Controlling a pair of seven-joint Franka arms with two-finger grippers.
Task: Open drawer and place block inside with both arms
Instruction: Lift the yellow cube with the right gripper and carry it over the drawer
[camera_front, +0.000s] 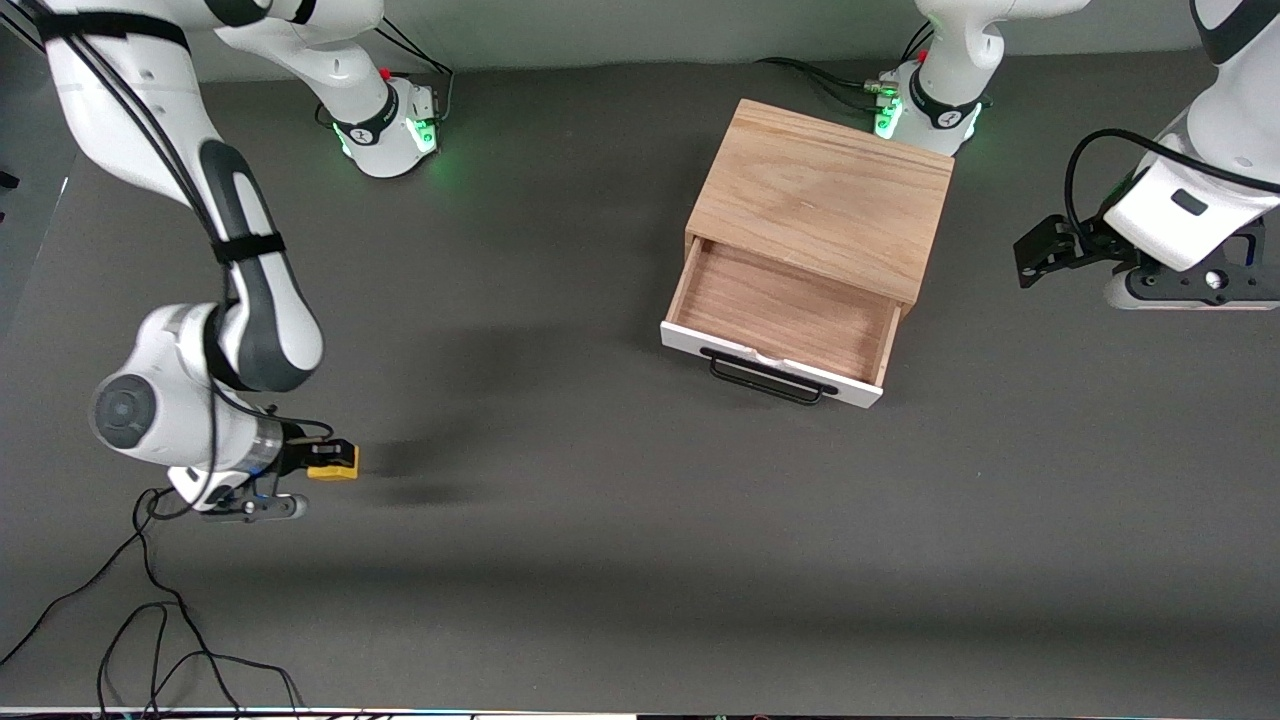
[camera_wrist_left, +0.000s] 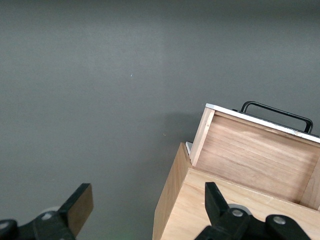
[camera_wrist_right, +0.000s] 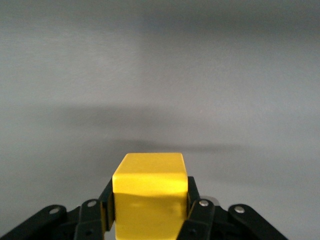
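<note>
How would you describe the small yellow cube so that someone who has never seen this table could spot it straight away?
Start at the light-oak wooden box with its open white-fronted drawer, then look along the dark grey table toward the right arm's end. There the right gripper is shut on the small yellow cube. It is the only bright yellow thing in the scene.

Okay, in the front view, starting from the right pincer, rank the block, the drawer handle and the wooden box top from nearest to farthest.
1. The block, gripped in the right pincer at the right arm's end of the table.
2. The drawer handle, on the white front of the open drawer.
3. The wooden box top, above the drawer, close to the left arm's base.
</note>
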